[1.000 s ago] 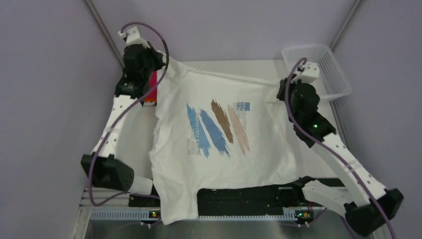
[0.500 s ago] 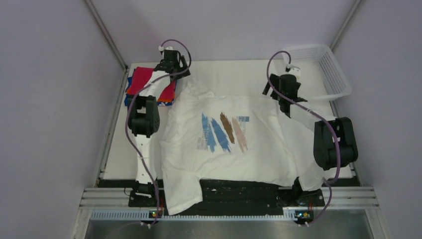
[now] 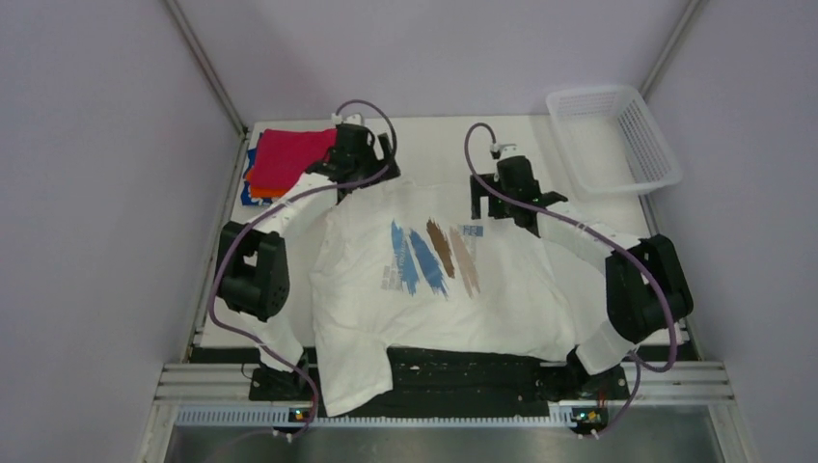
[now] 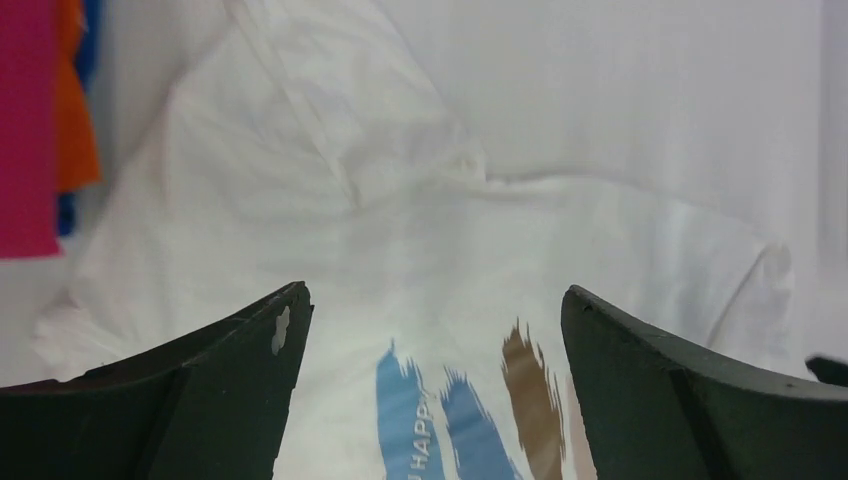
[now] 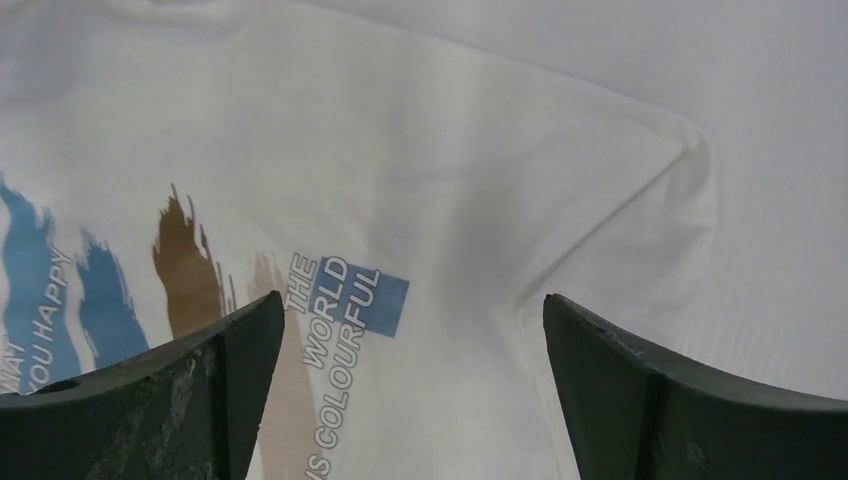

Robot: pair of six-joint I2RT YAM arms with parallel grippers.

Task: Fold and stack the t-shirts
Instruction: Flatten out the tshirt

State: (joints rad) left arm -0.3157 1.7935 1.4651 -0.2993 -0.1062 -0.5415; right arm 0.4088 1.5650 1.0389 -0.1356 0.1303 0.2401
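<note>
Step in hand, as judged: the white shirt (image 3: 434, 289) is laid print-up on the table (image 3: 434, 135), ready for folding; no fold is made yet. Its far edge is placed under both claws, and a sleeve is draped over the near table edge. The left shoulder (image 4: 340, 130) is seen rumpled, w/ a flap of cloth doubled over nr the collar. The hem end at the right is spread flatter.

The finished stack is kept at the far-left corner, just beside that rumpled shoulder: magenta shirt (image 3: 289, 154) on top, w/ edges of the orange shirt (image 4: 75, 110) and blue shirt (image 4: 88, 40) shown beneath.

Next move, prob.: the shoulder is to be smoothed, then a sleeve or side edge is to be pinched and carried inward. Care is needed so that both cloth layers are caught, and so that the stack is not dragged.

Left claw (image 4: 432, 292): jaws are spread wide and nothing is held; only white cloth is seen btwn them. Right claw (image 5: 412, 300): likewise wide apart and empty, poised over the print's text block. Contact w/ the cloth is made by neither.
</note>
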